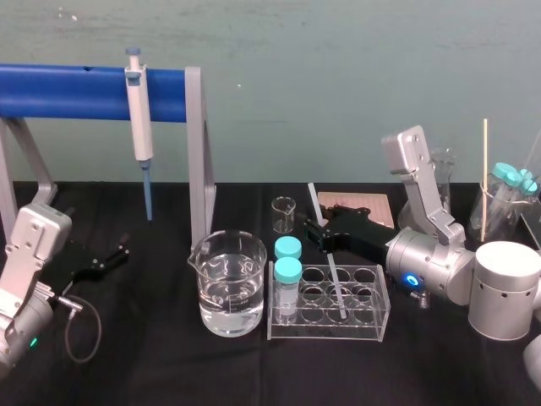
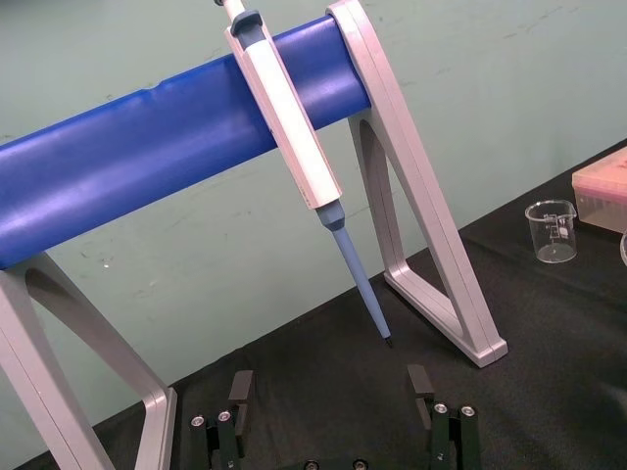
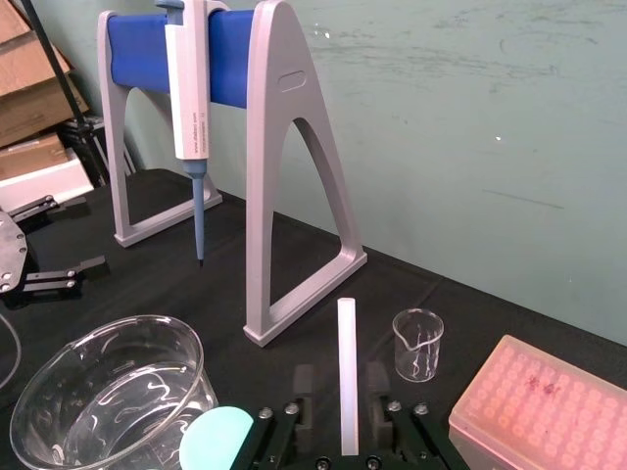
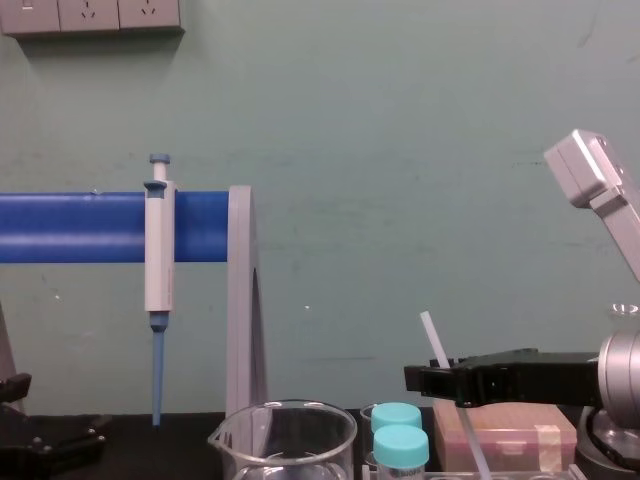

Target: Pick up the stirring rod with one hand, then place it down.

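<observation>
My right hand (image 1: 315, 231) has its two black fingers closing around the stirring rod (image 1: 336, 283), a bit above its middle. The rod is long, thin and straight, milky white, and you can half see through it. It leans. Its top end pokes up past my fingers, and its low end reaches down into the clear plastic rack (image 1: 328, 335) just under my hand. In the right wrist view the rod (image 3: 346, 372) runs straight out between my fingers (image 3: 305, 392).

The rack is a see-through box with round holes in rows. Two little tubes with round teal caps (image 1: 288, 271) stand in it, just beside my fingertips. Next to them is a big round glass beaker (image 1: 228, 283) with water in it — smooth and shiny. A small glass beaker (image 1: 284, 214) stands just past my fingertips, and a flat pink box (image 1: 363, 205) full of tiny holes lies right behind my hand.

Farther off, a white pipette (image 1: 139, 118) with a blue tip hangs from a fat blue bar (image 1: 76, 91) on grey legs. Everything stands on a black cloth (image 1: 152, 372).

My left hand (image 1: 114, 255) rests low on the cloth, well apart from the rod — its fingers (image 2: 240, 387) are spread wide.
</observation>
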Tool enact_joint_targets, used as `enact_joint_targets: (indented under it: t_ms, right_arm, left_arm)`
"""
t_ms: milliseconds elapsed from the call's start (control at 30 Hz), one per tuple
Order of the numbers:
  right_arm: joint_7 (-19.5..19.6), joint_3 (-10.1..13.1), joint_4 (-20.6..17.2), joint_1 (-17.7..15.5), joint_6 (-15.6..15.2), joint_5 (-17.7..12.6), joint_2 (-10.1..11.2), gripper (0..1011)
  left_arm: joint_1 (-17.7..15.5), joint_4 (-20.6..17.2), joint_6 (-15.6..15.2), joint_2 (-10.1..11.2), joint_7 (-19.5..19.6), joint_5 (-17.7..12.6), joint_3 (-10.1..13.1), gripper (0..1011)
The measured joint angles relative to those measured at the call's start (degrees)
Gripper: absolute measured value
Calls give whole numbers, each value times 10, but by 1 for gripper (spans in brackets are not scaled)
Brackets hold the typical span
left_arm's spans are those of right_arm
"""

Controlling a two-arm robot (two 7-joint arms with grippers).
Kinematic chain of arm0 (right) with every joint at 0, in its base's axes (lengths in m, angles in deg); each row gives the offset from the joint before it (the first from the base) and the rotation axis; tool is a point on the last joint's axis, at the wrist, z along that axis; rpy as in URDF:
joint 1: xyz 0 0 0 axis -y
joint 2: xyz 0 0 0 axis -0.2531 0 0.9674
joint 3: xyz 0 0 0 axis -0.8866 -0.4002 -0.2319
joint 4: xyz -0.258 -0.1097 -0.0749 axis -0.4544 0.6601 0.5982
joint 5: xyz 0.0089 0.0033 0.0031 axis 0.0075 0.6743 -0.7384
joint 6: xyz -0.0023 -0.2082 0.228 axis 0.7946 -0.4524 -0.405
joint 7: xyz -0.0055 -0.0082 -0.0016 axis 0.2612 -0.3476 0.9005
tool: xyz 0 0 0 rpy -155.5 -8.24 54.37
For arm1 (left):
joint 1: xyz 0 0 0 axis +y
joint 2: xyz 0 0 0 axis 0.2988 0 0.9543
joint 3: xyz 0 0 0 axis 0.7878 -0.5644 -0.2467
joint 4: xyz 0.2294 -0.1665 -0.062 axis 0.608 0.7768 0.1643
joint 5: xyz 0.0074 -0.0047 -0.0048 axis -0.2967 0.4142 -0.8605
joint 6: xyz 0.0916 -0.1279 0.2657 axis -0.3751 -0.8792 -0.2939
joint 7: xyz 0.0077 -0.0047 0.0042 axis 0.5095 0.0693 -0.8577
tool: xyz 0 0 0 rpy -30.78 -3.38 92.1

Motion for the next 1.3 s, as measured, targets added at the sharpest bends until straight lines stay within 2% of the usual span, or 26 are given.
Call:
enact_joint_targets:
  t_ms: [67,167,200,233,333,433,600,733,767,867,967,1067,1300]
  right_arm:
    - [0,0,0,0,0,0,0,316]
    - [0,0,0,0,0,0,0,246]
    - [0,0,0,0,0,0,0,178]
    - [0,0,0,0,0,-1,0,178]
    - [0,0,0,0,0,-1,0,81]
    - [0,1,0,-1,2,0,0,72]
    - [2,11,-4,-11,25,4,-4,72]
    - [5,21,-11,-23,59,9,-7,72]
    - [6,25,-14,-30,79,13,-7,72]
    - [6,30,-20,-42,114,22,-6,72]
    - [4,39,-29,-63,168,36,-6,72]
    - [-1,47,-37,-79,200,39,-6,72]
    - [-9,68,-60,-102,232,33,-11,72]
  left_arm:
    - [0,0,0,0,0,0,0,1000]
    - [0,0,0,0,0,0,0,1000]
    - [0,0,0,0,0,0,0,1000]
    - [0,0,0,0,0,0,0,1000]
    - [0,0,0,0,0,0,0,1000]
    - [0,0,0,0,0,0,0,1000]
    - [0,0,0,0,0,0,0,1000]
    - [0,0,0,0,0,0,0,1000]
    - [0,0,0,0,0,0,0,1000]
    - [0,0,0,0,0,0,0,1000]
    - [0,0,0,0,0,0,0,1000]
    - [0,0,0,0,0,0,0,1000]
    - [0,0,0,0,0,0,0,1000]
